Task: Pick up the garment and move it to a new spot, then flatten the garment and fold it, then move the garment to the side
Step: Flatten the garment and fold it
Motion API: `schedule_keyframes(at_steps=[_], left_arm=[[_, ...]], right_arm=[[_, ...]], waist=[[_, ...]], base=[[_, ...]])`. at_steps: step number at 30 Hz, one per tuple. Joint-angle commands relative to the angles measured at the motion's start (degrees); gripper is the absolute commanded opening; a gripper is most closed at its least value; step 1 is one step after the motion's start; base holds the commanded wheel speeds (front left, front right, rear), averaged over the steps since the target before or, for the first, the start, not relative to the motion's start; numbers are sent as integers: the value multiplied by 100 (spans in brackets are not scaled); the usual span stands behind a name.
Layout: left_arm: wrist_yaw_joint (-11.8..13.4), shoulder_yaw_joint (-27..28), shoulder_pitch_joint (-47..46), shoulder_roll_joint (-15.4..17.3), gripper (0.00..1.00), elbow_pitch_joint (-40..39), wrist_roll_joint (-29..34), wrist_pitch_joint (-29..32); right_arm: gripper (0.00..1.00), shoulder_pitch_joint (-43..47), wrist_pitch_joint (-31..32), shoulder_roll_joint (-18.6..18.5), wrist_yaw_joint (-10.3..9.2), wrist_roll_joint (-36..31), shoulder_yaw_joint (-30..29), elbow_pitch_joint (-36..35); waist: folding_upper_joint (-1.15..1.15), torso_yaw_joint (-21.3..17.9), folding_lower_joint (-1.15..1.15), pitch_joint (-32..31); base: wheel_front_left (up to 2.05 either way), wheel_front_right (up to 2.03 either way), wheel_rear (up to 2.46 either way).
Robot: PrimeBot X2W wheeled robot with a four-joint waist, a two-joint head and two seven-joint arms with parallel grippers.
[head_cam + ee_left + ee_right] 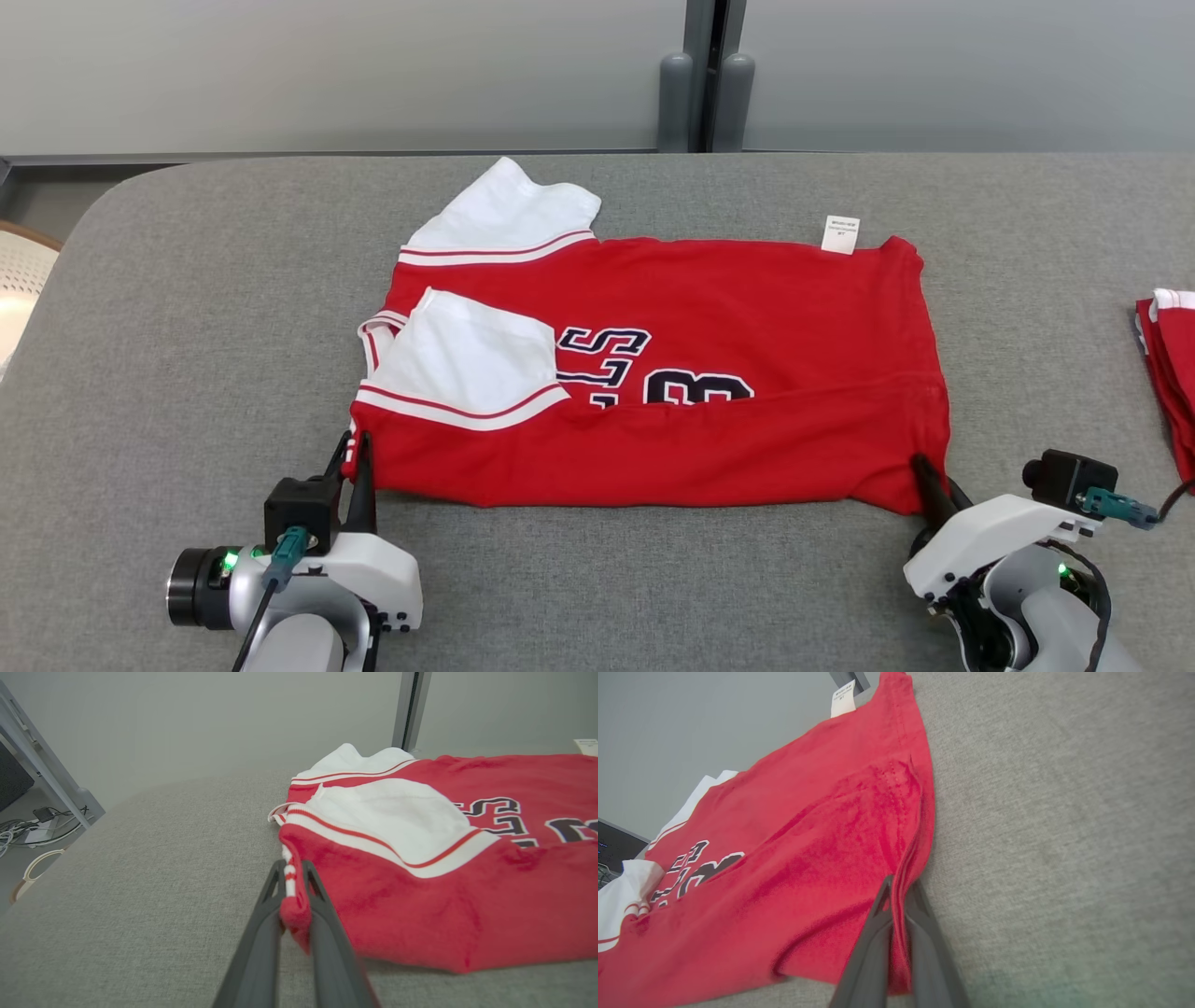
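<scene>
The garment point(728, 373) is a red jersey with white sleeves and dark lettering, lying sideways on the grey table with its near edge folded over. My left gripper point(355, 453) is shut on the garment's near left corner; in the left wrist view red and white cloth point(294, 910) is pinched between the left gripper point(294, 868) fingers. My right gripper point(924, 467) is shut on the near right corner. The right wrist view has the red hem point(901, 933) clamped between the right gripper point(899, 884) fingers. A white label point(840, 234) sticks out at the far edge.
A second red and white garment point(1167, 364) lies folded at the table's right edge. The grey padded table point(187, 373) has open room to the left and along the front. A pale wall with a grey post point(700, 84) stands behind.
</scene>
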Motion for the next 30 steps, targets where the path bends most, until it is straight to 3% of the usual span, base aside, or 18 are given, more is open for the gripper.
schedule_keyframes(at_steps=[1,9,18,30], left_arm=[[36,31,50,47,0,-16,33,-7],[80,156,202,146,0,111,0,-8],[-87,47,726,167,0,57,44,-8],[-208,-78,1631,223,0,-508,-35,25]], right_arm=[[0,22,76,-74,-3,89,125,62],[0,63,266,-738,-4,370,756,-162],[0,546,1185,-1586,-7,1189,1517,-917],[0,1401,1456,-1935,-7,1465,1440,-1672]], waist=[[0,-40,0,-4],[0,-117,0,-288],[0,-59,0,-811],[0,-137,0,-895]], base=[[0,0,0],[0,0,0],[0,0,0],[0,0,0]])
